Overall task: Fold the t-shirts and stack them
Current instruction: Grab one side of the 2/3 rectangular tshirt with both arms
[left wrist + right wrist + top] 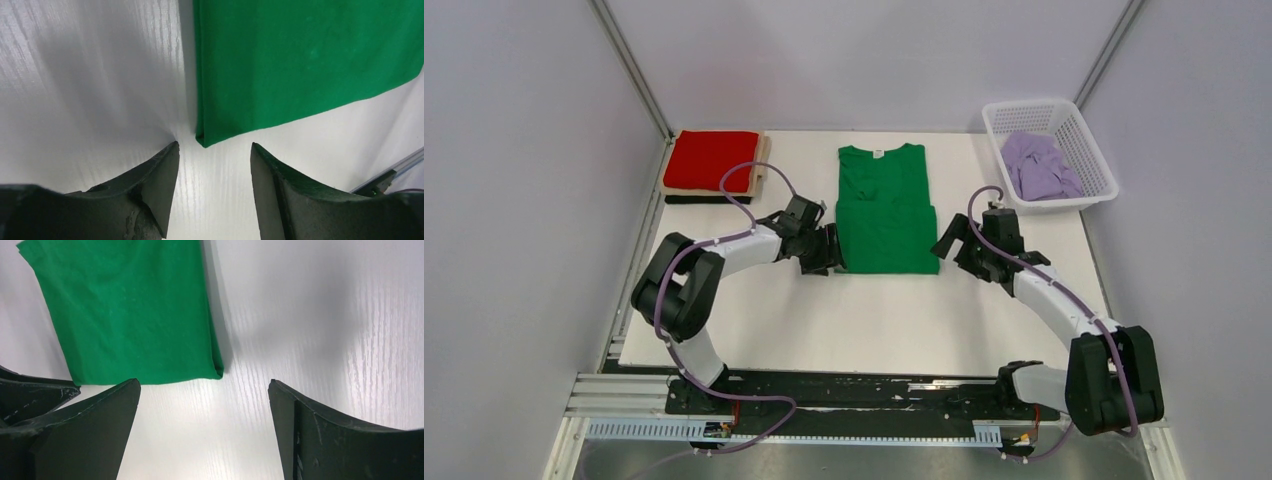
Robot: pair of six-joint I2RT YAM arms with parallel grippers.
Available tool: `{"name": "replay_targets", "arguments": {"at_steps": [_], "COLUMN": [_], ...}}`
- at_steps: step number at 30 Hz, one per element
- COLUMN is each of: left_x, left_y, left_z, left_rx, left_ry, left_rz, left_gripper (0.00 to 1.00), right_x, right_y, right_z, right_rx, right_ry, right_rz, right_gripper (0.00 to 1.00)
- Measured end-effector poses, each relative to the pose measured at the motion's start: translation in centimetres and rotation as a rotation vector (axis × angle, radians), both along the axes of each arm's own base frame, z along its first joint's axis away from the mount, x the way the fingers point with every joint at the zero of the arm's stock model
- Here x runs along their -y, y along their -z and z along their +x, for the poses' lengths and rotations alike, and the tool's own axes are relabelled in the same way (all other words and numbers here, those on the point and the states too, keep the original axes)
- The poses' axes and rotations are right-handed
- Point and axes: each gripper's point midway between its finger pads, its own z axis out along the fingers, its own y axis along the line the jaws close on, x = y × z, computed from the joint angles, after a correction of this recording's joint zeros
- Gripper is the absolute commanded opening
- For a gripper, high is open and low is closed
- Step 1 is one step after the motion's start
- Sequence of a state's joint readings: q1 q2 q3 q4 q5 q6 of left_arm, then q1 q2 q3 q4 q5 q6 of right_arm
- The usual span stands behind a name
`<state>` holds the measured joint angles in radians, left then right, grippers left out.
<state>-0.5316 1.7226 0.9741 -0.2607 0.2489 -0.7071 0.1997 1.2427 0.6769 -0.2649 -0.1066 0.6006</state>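
White lattice basket (1027,104), at the counter's (874,320) 1 o'clock corner, contains a crumpled lilac t-shirt (1039,168). Left claw (215,155), jaws parted and grasping nothing, sits just short of the 7 o'clock corner of the folded green t-shirt (884,215). Right claw (205,390), fully released and empty, flanks its 5 o'clock corner. The green t-shirt lies flat mid-counter. At 11 o'clock, a red t-shirt (712,160) tops a beige t-shirt (760,178) and a black t-shirt (699,199). Counter white, wood-grained; walls (524,150) pale grey.
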Motion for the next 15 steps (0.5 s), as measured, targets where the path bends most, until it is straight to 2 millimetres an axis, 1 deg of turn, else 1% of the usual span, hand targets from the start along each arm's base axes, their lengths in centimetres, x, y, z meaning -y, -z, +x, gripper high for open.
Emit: {"name": "replay_targets", "arguments": {"at_steps": [2, 4, 7, 8, 11, 12, 15], "left_x": [0.4, 0.7, 1.0, 1.0, 0.9, 0.9, 0.8], "left_y": [0.1, 0.2, 0.4, 0.5, 0.8, 0.9, 1.1], "left_z": [0.2, 0.3, 0.6, 0.6, 0.7, 0.8, 0.9], "left_rx": [0.003, 0.003, 0.003, 0.002, 0.004, 0.005, 0.005], "left_ry": [0.000, -0.002, -0.007, -0.011, -0.028, -0.031, -0.045], "left_rz": [0.000, 0.003, 0.005, 0.008, 0.027, 0.032, 0.044], "left_gripper": [0.57, 0.53, 0.43, 0.38, 0.28, 0.24, 0.16], "right_x": [0.0, -0.1, -0.3, -0.3, -0.5, -0.7, -1.1], "right_y": [0.3, 0.1, -0.2, -0.2, -0.3, -0.3, -0.3], "right_z": [-0.7, -1.0, -1.0, -1.0, -1.1, -1.2, -1.4], "right_rx": [-0.012, -0.011, -0.004, -0.005, -0.009, -0.011, -0.020], "right_ry": [0.001, -0.002, -0.009, -0.009, -0.011, -0.015, -0.028], "right_rz": [0.005, 0.013, 0.026, 0.029, 0.042, 0.050, 0.073], "right_gripper": [1.00, 1.00, 1.00, 1.00, 0.98, 0.98, 0.96]}}
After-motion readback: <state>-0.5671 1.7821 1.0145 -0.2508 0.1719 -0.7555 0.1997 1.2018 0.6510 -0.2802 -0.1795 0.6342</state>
